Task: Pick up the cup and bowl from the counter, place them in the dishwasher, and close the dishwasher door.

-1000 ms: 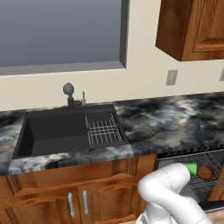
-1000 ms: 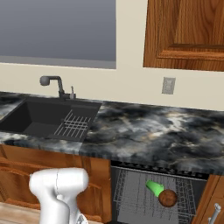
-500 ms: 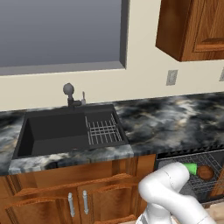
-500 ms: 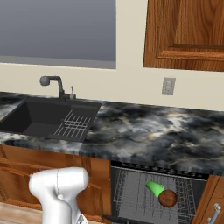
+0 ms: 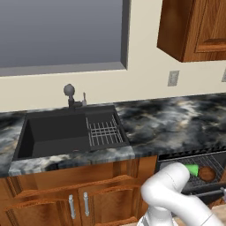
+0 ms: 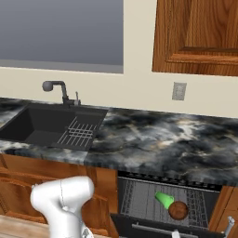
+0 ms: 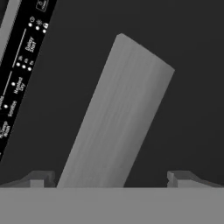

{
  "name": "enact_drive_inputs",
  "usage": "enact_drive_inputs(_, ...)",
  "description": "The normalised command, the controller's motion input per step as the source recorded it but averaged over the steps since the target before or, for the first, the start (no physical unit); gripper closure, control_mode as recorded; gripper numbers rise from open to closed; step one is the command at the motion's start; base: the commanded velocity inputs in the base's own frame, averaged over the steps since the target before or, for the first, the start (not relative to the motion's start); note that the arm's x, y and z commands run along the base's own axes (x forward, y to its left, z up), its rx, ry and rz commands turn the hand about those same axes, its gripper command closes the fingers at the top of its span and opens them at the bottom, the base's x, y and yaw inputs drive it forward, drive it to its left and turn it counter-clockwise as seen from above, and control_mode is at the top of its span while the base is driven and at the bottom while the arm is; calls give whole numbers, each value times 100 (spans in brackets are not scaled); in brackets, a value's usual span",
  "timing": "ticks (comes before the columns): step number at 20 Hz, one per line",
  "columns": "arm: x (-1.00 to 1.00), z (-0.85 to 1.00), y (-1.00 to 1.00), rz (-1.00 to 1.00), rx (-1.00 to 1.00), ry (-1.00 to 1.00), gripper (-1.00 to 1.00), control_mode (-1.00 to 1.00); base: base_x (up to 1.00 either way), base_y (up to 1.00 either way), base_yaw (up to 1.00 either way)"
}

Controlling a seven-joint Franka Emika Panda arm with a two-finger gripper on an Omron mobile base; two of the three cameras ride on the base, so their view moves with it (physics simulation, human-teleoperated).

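Observation:
The green cup (image 6: 163, 200) lies on its side in the dishwasher's grey wire rack (image 6: 139, 197), with the reddish-brown bowl (image 6: 178, 210) touching it on the right. Both also show in the left base view: cup (image 5: 192, 170), bowl (image 5: 206, 173). The dishwasher door (image 6: 135, 226) hangs partly open below the rack. In the hand view my gripper (image 7: 113, 179) is open right at the dark door panel (image 7: 188, 109), and the silver bar handle (image 7: 118, 113) runs slantwise between the fingers. A lit control strip (image 7: 22, 65) crosses the left.
The dark marbled counter (image 6: 162, 144) runs above the dishwasher. To its left are the black sink (image 5: 57, 132), its small wire rack (image 5: 103, 132) and the faucet (image 5: 69, 90). Wooden cabinet doors (image 5: 75, 203) stand below the sink, and an upper cabinet (image 5: 194, 26) hangs at the right.

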Motion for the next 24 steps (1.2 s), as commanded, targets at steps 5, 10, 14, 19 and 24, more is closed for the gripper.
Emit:
enact_drive_inputs(5, 71, -62, 0, -1, 0, -7, -100, -100, 0, 0, 0)
enact_drive_inputs(10, 76, -64, 0, -1, 0, -6, -100, -100, 0, 0, 0)
enact_drive_inputs(14, 66, -61, 0, -1, 0, -7, -100, -100, 0, 0, 0)
enact_drive_inputs(19, 45, -55, 0, -2, 0, -9, -100, -100, 0, 0, 0)
enact_drive_inputs(24, 34, -50, 0, -1, 0, -10, -100, -100, 0, 0, 0)
